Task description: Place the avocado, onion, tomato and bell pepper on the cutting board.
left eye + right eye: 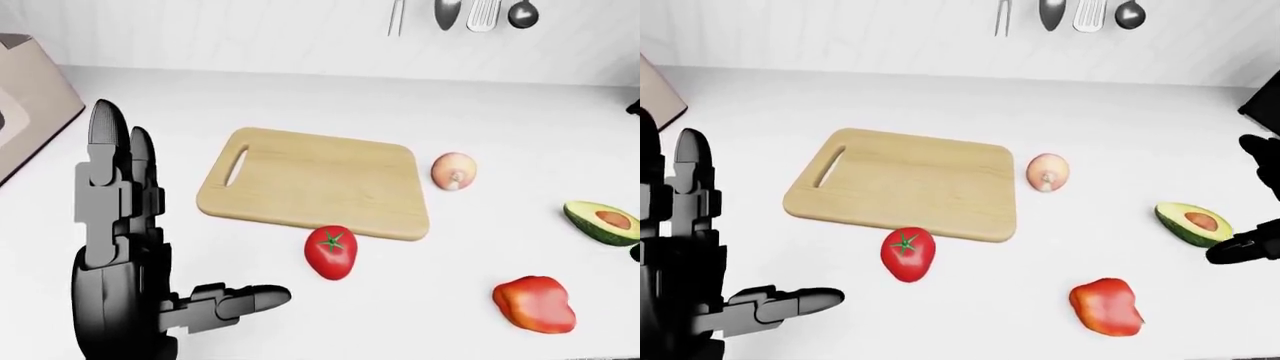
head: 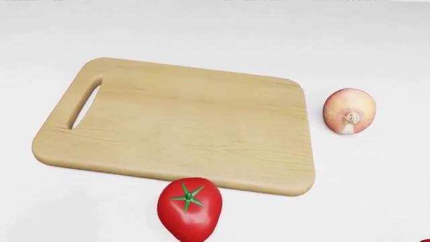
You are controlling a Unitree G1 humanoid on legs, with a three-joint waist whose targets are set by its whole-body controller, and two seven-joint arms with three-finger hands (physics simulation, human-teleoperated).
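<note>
A wooden cutting board (image 1: pixel 315 180) lies bare on the white counter. A red tomato (image 1: pixel 331 252) sits just below its lower edge. A pale onion (image 1: pixel 454 171) lies right of the board. A halved avocado (image 1: pixel 1193 223) lies at the right. A red bell pepper (image 1: pixel 1106 306) lies at the lower right. My left hand (image 1: pixel 170 247) is open and empty at the lower left, fingers upright, thumb pointing toward the tomato. My right hand (image 1: pixel 1262 206) shows at the right edge of the right-eye view, open, its fingers beside the avocado.
Utensils (image 1: pixel 470 13) hang on the wall at the top. A beige box (image 1: pixel 25 105) stands at the left edge of the left-eye view. The counter's lower edge runs along the bottom right.
</note>
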